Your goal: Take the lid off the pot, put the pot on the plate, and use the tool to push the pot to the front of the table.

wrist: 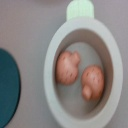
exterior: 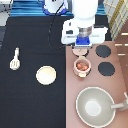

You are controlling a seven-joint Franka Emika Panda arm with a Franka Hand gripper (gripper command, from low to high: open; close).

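Overhead, gripper (exterior: pixel 81 49) above the stove (exterior: pixel 95 75), just beyond the lidless pot (exterior: pixel 82 65) toward the exterior view's top; plate (exterior: pixel 46 75), tool (exterior: pixel 15 59) on the table (exterior: pixel 30 100); sink (exterior: pixel 95 106) nearby.

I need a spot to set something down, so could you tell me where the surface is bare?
Bare table lies below the plate and tool, and between them and the stove. The stove side is crowded: the gripper hangs just above the pot, beside burners and the large sink.

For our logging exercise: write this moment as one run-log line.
gripper over pot | pot uncovered, on stove | plate on table, nothing on it | tool on table, apart
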